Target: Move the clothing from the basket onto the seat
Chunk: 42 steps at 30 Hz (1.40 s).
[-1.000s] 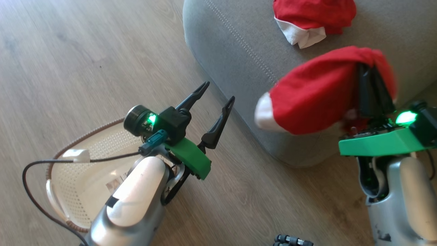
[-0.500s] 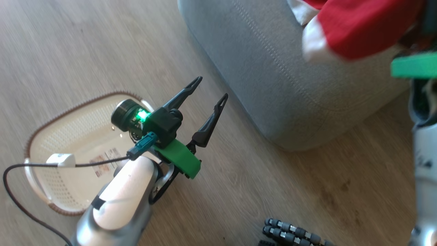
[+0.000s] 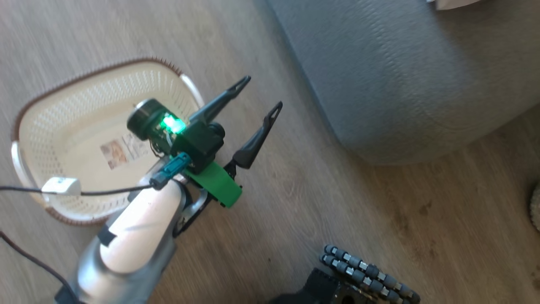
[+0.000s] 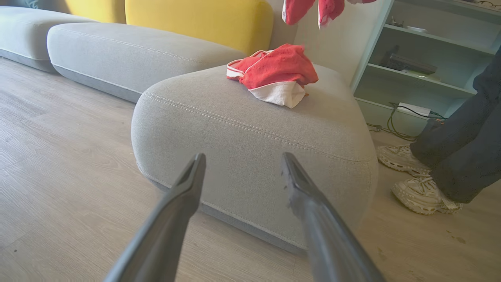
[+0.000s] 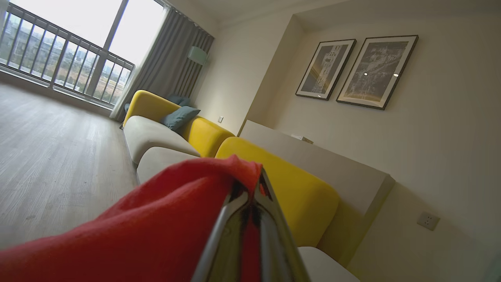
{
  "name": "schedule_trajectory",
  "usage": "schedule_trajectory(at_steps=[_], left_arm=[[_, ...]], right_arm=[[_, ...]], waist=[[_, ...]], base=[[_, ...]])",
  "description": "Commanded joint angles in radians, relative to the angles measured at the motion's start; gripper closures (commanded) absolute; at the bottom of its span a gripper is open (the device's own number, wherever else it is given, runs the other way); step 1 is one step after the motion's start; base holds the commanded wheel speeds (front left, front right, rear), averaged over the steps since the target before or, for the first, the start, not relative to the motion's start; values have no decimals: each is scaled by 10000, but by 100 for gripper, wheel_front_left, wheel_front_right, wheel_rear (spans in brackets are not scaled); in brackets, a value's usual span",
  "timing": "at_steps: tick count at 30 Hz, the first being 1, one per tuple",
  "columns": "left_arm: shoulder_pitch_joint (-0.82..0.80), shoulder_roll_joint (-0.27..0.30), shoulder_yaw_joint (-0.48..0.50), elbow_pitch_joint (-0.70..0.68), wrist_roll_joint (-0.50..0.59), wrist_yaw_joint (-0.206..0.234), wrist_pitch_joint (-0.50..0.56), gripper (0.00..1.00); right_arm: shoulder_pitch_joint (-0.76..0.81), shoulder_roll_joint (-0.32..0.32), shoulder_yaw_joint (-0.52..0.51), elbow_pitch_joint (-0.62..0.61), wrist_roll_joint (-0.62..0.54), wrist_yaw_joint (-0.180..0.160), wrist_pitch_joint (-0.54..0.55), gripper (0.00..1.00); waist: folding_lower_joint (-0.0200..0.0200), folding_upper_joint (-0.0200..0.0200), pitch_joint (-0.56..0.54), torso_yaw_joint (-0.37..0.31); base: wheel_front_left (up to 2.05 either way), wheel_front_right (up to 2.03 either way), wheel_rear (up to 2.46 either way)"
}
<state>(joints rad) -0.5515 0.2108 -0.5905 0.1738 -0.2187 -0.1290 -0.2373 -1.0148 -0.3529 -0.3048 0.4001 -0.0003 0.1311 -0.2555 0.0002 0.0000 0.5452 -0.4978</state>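
1. The left gripper (image 3: 262, 91) is held wide apart, nothing between its fingers, over the floor between basket (image 3: 38, 122) and seat (image 3: 400, 84).
2. The basket's near side is hidden by the left arm; its label (image 3: 122, 150) is too blurred to be read.
3. The right gripper (image 5: 250, 188) is pinched on a red garment (image 5: 156, 231), which is cut off at the bottom edge.
4. A second garment (image 4: 276, 72) is seen lying on the seat; red cloth (image 4: 305, 8) above it is cropped.
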Motion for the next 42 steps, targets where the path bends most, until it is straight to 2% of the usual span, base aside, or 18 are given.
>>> schedule_trajectory(at_steps=[1, 8, 12, 14, 17, 20, 24, 25, 26, 27, 28, 33, 37, 42], left_arm=[[-291, 129, 179, -430, 69, -2, 24, 0], [-652, 407, -8, -840, 70, -7, 230, 0], [-842, 506, -86, -1032, 73, -9, 270, 0], [-966, 523, -198, -1124, 78, -10, 242, 0], [-1072, 554, -273, -1164, 74, -11, 195, 0], [-1141, 573, -299, -1153, 63, -11, 145, 0], [-1228, 575, -297, -1141, 60, 5, 72, 0], [-1238, 562, -302, -1128, 53, 10, 52, 0], [-1242, 545, -309, -1106, 42, 14, 33, 0], [-1243, 524, -314, -1076, 32, 19, 8, 0], [-1238, 497, -322, -1048, 24, 25, -21, 0], [-1170, 304, -321, -829, -78, 56, -148, 0], [-1078, 136, -277, -604, -170, 70, -210, 0], [-896, -56, -174, -437, -269, 95, -236, 0]], right_arm=[[-320, -378, -107, -206, -92, -4, -49, 100], [-1915, -1416, -1606, 1073, -1187, -4, 783, 100], [-2476, -1716, -2575, 1673, -1806, -4, 1370, 100], [-2567, -1654, -3170, 2169, -2161, -4, 1696, 100], [-2380, -1266, -3403, 2670, -2237, -4, 1652, 100], [-2069, -828, -3540, 3223, -2140, -4, 1367, 100], [-1629, -562, -3518, 3928, -1906, -4, 742, 100], [-1503, -552, -3462, 4135, -1865, -4, 619, 82], [-1404, -547, -3427, 4331, -1774, -4, 482, 55], [-1303, -558, -3299, 4533, -1699, -4, 361, 8], [-1209, -591, -3150, 4698, -1621, -4, 243, 0], [-762, -846, -1928, 5192, -785, -4, -46, 0], [88, -824, -939, 4322, 112, -4, -58, 0], [1166, -716, -192, 3328, 731, -4, -60, 0]], waist=[[-2, 0, 424, 295], [-2, 0, 1448, 855], [-2, 0, 1969, 1180], [-2, 0, 2251, 1407], [-2, 0, 2426, 1550], [-2, 0, 2483, 1669], [-2, 0, 2434, 1780], [-2, 0, 2399, 1800], [-2, 0, 2350, 1815], [-2, 0, 2282, 1825], [-2, 0, 2196, 1836], [-2, 0, 1613, 1875], [-2, 0, 983, 1915], [-2, 0, 309, 2026]], base=[[0, 0, 0], [0, 0, 0], [0, 0, 0], [0, 0, 0], [0, 0, 0], [0, 0, 0], [0, 0, 0], [0, 0, 0], [0, 0, 0], [0, 0, 0], [0, 0, 0], [0, 0, 0], [0, 0, 0], [0, 0, 0]])
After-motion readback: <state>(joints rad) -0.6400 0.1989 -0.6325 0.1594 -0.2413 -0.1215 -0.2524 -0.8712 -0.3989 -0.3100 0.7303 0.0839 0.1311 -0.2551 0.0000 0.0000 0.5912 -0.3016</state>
